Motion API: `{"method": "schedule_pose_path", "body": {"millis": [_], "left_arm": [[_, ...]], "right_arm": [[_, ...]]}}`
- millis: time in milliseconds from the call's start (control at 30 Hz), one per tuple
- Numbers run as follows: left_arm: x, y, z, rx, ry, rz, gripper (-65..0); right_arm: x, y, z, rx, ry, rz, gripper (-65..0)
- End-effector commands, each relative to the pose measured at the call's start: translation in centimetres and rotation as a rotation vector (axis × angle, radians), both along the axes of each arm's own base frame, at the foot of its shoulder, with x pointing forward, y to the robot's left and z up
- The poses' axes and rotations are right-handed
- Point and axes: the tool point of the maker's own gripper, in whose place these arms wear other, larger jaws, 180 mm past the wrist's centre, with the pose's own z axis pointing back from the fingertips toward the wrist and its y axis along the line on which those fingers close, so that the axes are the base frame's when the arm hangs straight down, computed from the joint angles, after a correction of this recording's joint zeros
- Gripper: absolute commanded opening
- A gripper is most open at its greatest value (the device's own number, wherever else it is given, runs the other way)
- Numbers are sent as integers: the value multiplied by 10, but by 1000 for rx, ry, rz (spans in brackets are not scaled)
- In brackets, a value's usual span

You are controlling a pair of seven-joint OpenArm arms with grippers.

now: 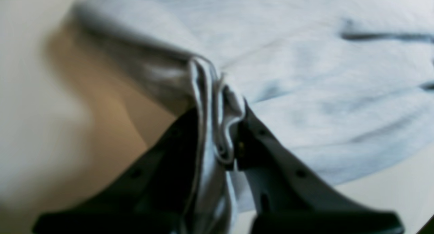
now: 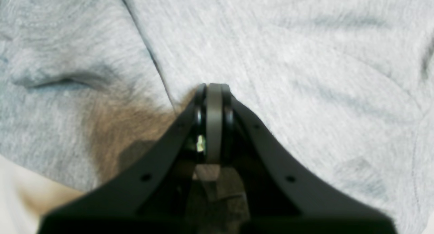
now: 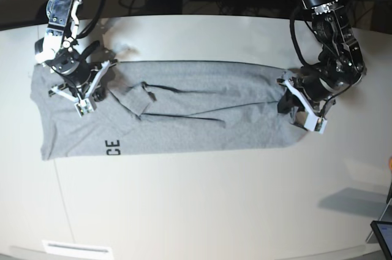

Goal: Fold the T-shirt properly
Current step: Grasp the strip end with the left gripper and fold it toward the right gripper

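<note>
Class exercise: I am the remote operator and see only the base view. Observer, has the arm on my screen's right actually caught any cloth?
Observer: Yes. The left wrist view shows the left gripper shut on a bunched hem of the T-shirt.
Operator: And the other arm?
Observer: The right gripper is shut with its pads pressed together, nothing seen between them.
Operator: What lies under it?
Observer: Plain grey shirt fabric with a seam line running just left of the tip.

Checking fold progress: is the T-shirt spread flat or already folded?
Partly folded: the T-shirt lies as a long band on the table, only the letters "CE" showing at its folded edge.
</note>
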Motion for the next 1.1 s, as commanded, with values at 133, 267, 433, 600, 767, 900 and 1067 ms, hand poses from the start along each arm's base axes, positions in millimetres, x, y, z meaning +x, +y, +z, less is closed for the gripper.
{"method": "schedule_pose_path", "body": {"millis": [133, 267, 433, 600, 767, 900, 1067], "left_arm": [[20, -43, 26, -23, -78, -90, -650], [26, -77, 28, -33, -75, -166, -650], [21, -112, 22, -51, -25, -240, -650], [20, -138, 34, -82, -14, -248, -650], [19, -161, 40, -140, -18, -258, -650], [17, -175, 36, -178, -2, -262, -650], [17, -197, 28, -215, 54, -273, -650]], "right_arm": [[-16, -5, -15, -51, 88, 16, -647], [-16, -5, -15, -51, 88, 16, -647], [-16, -8, -14, -60, 89, 17, -647], [-15, -11, -14, -68, 89, 18, -647], [-15, -11, -14, -68, 89, 18, -647], [-15, -11, -14, -68, 89, 18, -647], [-15, -12, -14, -70, 89, 18, -647]]}}
